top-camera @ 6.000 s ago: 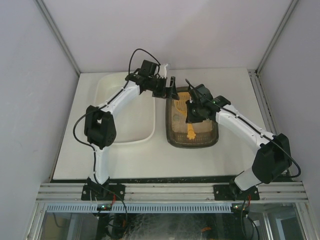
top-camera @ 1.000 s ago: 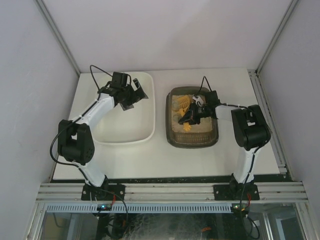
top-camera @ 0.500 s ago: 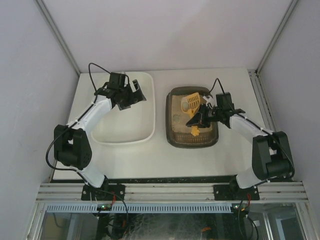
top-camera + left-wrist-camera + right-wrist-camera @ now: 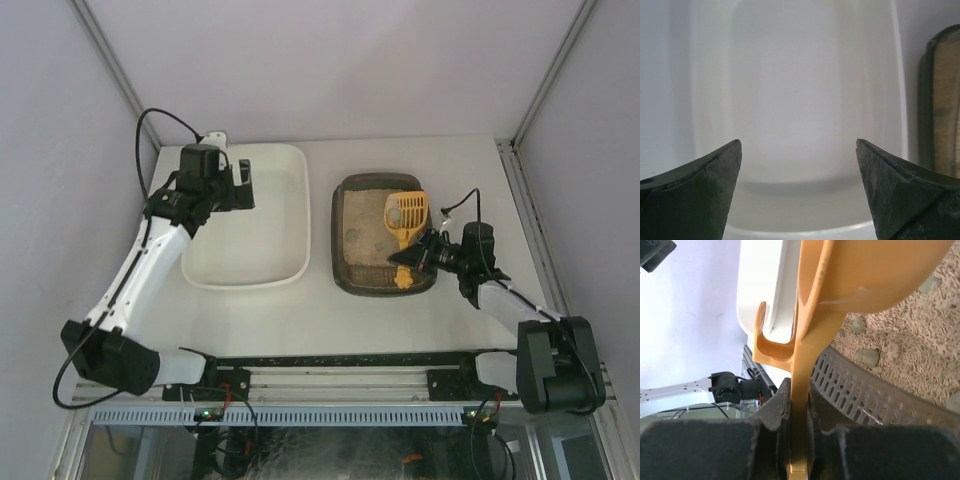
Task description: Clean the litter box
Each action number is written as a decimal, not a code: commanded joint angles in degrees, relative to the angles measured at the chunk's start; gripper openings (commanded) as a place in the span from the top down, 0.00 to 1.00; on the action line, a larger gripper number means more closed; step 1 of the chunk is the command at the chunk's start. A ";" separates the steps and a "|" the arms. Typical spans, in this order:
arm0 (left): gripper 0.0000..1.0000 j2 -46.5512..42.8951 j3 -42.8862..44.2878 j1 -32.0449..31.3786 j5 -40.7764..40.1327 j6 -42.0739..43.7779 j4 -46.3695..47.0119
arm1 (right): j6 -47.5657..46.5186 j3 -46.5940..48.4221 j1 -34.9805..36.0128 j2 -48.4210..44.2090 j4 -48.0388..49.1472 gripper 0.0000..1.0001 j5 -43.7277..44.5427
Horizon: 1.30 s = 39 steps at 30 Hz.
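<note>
Top view, right gripper [image 4: 425, 252]: closed on the handle of the yellow litter scoop [image 4: 405, 215], low at the near right rim of the litter box [image 4: 338, 230].
Top view, scoop head: reached out ahead of the fingers over the litter; whether it touched the litter could not be told.
Top view, left gripper [image 4: 240, 186]: hung over the far left of the white tub [image 4: 250, 240], well apart from the scoop.
Left wrist view, fingers [image 4: 695, 195]: spread wide, nothing between them; bare tub floor beneath, the litter box edge off to their right.
Right wrist view, grip: the thin handle [image 4: 800, 365] was pinched edge-on between the two pads.
Right wrist view, litter [image 4: 900, 355]: sandy pellets with grey clumps [image 4: 867, 357] lay under the scoop head, beyond the box's slotted wall [image 4: 865, 390].
Risk, grip: a narrow pinch far from the head would probably let a loaded scoop swivel and tip.
Risk, transfer: the tub lay past the box from this gripper, so clumps could drop onto the table [image 4: 320, 320] in the gap.
Risk, rim: a low sweep could catch the wall and shove the box.
</note>
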 commanded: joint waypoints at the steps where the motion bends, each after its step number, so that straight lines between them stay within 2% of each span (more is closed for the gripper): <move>1: 0.02 -5.49 -4.37 -0.28 -11.63 10.41 -0.15 | 13.01 -4.01 -2.66 4.77 29.16 1.00 -6.43; 3: 0.03 -7.09 -6.30 -0.21 -12.99 11.83 -0.16 | 17.42 -5.44 -2.92 7.76 37.01 1.00 -7.08; 6: 0.03 -9.11 -9.28 -0.29 -13.31 13.03 0.33 | 16.85 -3.62 0.12 11.26 37.31 1.00 -8.56; 9: 0.04 -10.33 -11.16 -0.25 -11.78 14.66 1.21 | 20.06 -5.70 -2.36 12.61 42.33 1.00 -6.71; 10: 0.04 -10.54 -11.68 -0.24 -10.95 15.68 1.38 | 20.19 -5.04 -1.27 13.25 42.81 1.00 -6.56; 13: 0.04 -10.64 -12.00 -0.22 -8.01 17.77 1.06 | 11.90 -0.14 5.50 12.71 28.53 1.00 -5.14; 14: 0.04 -10.49 -11.95 -0.28 -7.24 18.44 0.66 | 10.58 -0.15 5.66 11.97 27.22 1.00 -4.36; 18: 0.04 -9.96 -11.82 -0.29 -7.31 18.70 0.62 | 16.23 -3.74 0.40 12.36 36.22 1.00 -4.44; 23: 0.05 -8.93 -11.32 -0.18 -8.81 18.67 0.77 | 12.56 -1.88 4.45 13.18 30.77 1.00 -4.04; 27: 0.06 -9.05 -11.78 -0.17 -8.67 19.24 1.07 | 16.23 -4.28 1.60 14.88 38.03 1.00 -4.67; 30: 0.05 -9.41 -12.22 -0.14 -8.20 19.96 1.33 | 12.04 -1.37 6.24 14.46 30.91 1.00 -5.11; 32: 0.05 -9.38 -12.16 -0.17 -8.83 20.04 1.55 | 15.24 -3.05 3.23 15.07 36.38 1.00 -6.06; 34: 0.05 -9.02 -12.06 -0.16 -9.87 19.86 1.79 | 25.50 -6.03 -1.66 19.04 50.38 1.00 -7.59; 36: 0.05 -8.64 -11.99 -0.20 -8.86 20.27 1.42 | 31.85 -6.42 -1.24 24.54 61.22 1.00 -9.37; 39: 0.05 -9.07 -12.08 -0.13 -5.48 21.64 0.60 | 34.15 -6.30 1.03 28.00 66.26 1.00 -9.62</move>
